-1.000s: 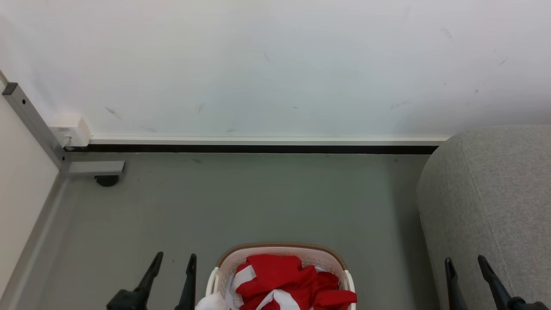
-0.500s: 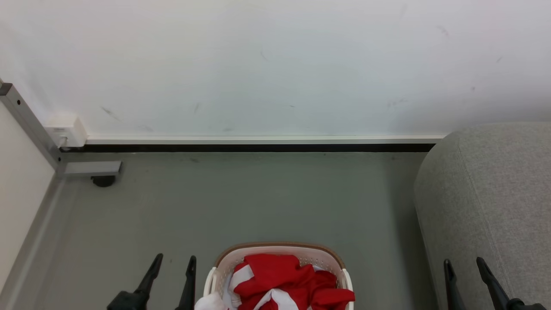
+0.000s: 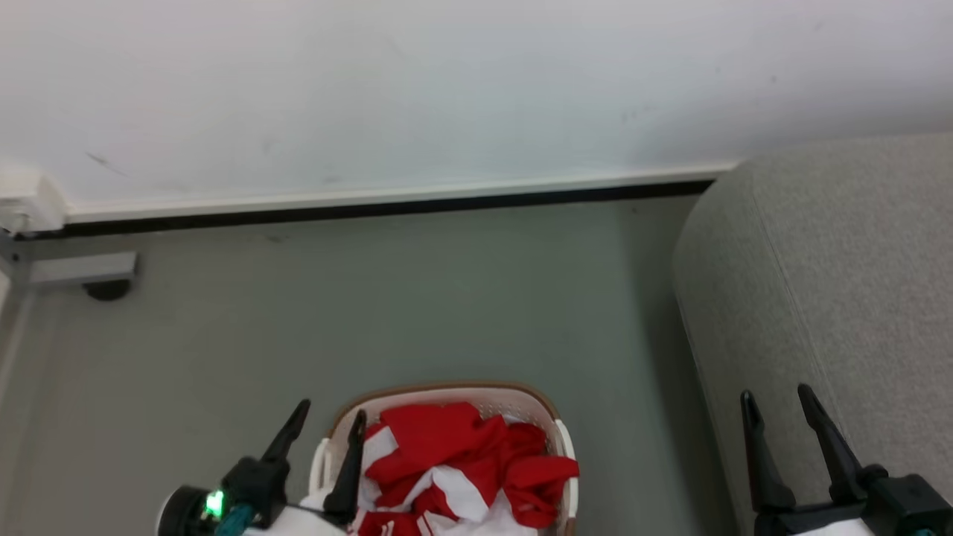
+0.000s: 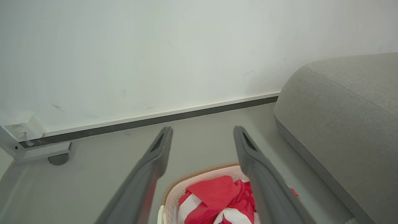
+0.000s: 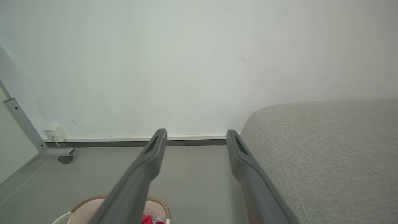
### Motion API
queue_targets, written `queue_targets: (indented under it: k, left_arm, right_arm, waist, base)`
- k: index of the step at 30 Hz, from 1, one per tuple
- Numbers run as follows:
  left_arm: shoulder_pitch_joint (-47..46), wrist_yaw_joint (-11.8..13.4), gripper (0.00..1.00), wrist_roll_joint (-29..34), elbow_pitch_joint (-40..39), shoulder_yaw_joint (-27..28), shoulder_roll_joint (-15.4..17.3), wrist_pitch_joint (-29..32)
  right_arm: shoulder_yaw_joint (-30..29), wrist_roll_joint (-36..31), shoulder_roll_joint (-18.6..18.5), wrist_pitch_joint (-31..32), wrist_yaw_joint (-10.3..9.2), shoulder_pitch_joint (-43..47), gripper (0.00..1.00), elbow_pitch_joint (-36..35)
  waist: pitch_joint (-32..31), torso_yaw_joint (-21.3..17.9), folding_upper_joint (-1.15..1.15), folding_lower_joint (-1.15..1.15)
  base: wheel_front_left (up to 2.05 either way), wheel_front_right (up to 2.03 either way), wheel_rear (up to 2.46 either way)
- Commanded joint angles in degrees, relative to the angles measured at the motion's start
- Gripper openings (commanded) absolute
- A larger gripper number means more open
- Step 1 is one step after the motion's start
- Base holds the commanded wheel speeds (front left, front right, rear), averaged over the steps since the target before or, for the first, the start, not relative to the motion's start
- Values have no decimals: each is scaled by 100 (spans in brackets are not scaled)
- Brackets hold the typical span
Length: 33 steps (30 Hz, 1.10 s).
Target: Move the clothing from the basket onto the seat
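Observation:
The white basket (image 3: 447,391) with a brown rim stands on the floor at the bottom centre of the head view, heaped with red and white clothing (image 3: 435,439). My left gripper (image 3: 332,411) is open; its right finger lies over the basket's left rim. In the left wrist view that gripper (image 4: 202,129) frames the basket (image 4: 199,173) and the clothing (image 4: 214,193) below it. My right gripper (image 3: 775,394) is open and empty in front of the grey seat (image 3: 834,283). The right wrist view has it (image 5: 196,132) beside the seat (image 5: 326,149), the basket (image 5: 93,200) at lower left.
A white wall with a dark baseboard (image 3: 372,208) runs behind the grey floor (image 3: 409,298). A metal frame foot with a castor (image 3: 104,286) and a white box (image 3: 26,205) sit at the far left.
The head camera has tilted down and turned right, so the whole picture has shifted. My left gripper has come closer to the basket, its right finger now over the left rim.

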Motion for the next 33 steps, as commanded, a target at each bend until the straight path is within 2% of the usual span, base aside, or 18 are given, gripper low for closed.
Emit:
queue_targets:
  k: [1, 9, 15, 21, 25, 30, 33]
  left_arm:
    - [-275, -23, 100, 141, 188, -102, 78, -3]
    - [-1303, -38, 100, 537, 1419, -562, 262, -2]
    - [-2392, 87, 100, 939, 2819, -856, 363, 174]
    - [-3101, 192, 100, 1115, 3764, -1057, 348, 259]
    - [-3428, 184, 100, 1274, 4256, -1234, 402, 417]
    - [-3793, 350, 100, 1460, 4661, -1418, 542, 504]
    - [-4005, 367, 100, 1539, 4855, -1496, 643, 568]
  right_arm:
    - [35, 39, 6, 0, -12, -145, 100, -60]
    - [176, 94, 32, 0, -12, -600, 100, -257]
    - [322, 262, 41, 0, -12, -1012, 100, -552]
    - [397, 461, 43, 0, -12, -1275, 100, -677]
    - [424, 543, 43, 0, -12, -1393, 100, -730]
    - [437, 606, 43, 0, -12, -1505, 100, -820]
    - [472, 677, 42, 0, -12, -1557, 100, -820]
  waist:
    - [389, -325, 0, 0]
    - [1156, -783, 0, 0]
    - [1932, -1060, 0, 0]
    - [2461, -1208, 0, 0]
    - [2714, -1310, 0, 0]
    - [3016, -1403, 0, 0]
    - [3209, -1465, 0, 0]
  base:
    - [0, 0, 0]
    - [0, 0, 0]
    - [0, 0, 0]
    - [0, 0, 0]
    - [0, 0, 0]
    - [0, 0, 0]
    - [0, 0, 0]
